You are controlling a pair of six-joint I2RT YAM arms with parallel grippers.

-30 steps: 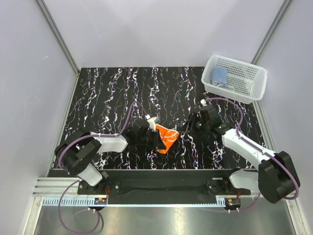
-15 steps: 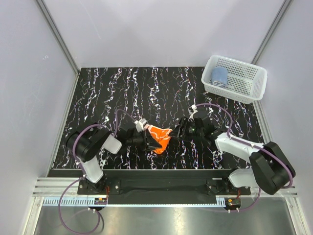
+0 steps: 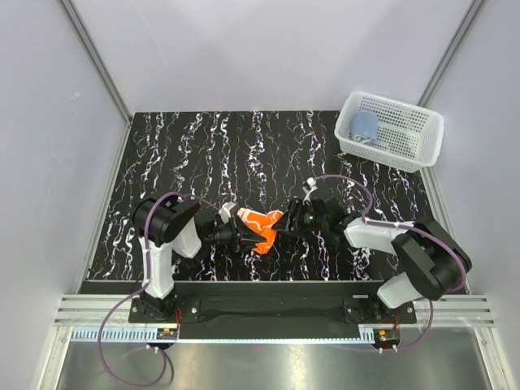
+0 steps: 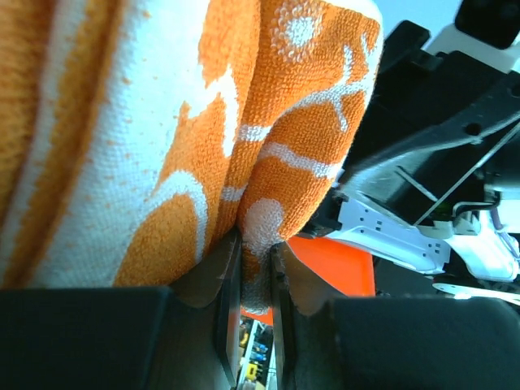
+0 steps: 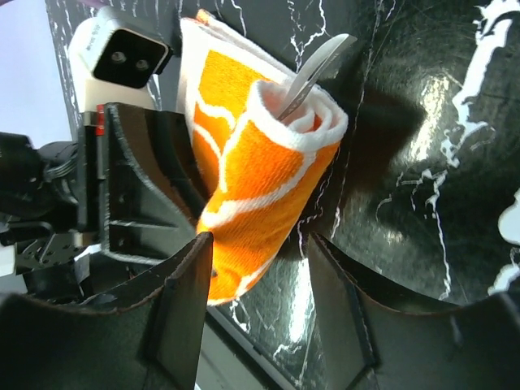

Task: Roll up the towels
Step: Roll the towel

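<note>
**Top external.** The orange towel (image 3: 262, 223) sits near the front middle of the table (image 3: 187, 162), bunched into a loose roll between the two arms. Your left gripper (image 3: 240, 231) has its left end. Your right gripper (image 3: 287, 220) faces it from the other side, right at the free end. My reading is that one side anchors the cloth so the other can turn or tidy it. The blue towel (image 3: 364, 124) lies rolled in the white mesh basket (image 3: 431, 122) at the far right corner, so that half looks done.

**Left wrist.** The left gripper (image 4: 254, 253) is pinched narrow on a fold of the orange towel (image 4: 244, 122). The pile is squeezed between the fingers (image 4: 230, 284), and the rest of the cloth bulges above them. The grip looks firm. The dark body of the right gripper (image 4: 422, 154) fills the background.

**Right wrist.** The right gripper (image 5: 260, 280) stands wide, its jaws straddling the lower end of the orange towel (image 5: 260, 187) without clamping it. There is a clear gap on one side. The spiral of the roll shows at the upper end, loosely wound. If you close here, expect soft cloth to flatten, not hold its shape.

**Surface and room.** The table is glossy black with white marbling and shows reflections. Plain pale walls (image 3: 268, 49) enclose it, and a metal rail (image 3: 268, 325) runs along the near edge.
</note>
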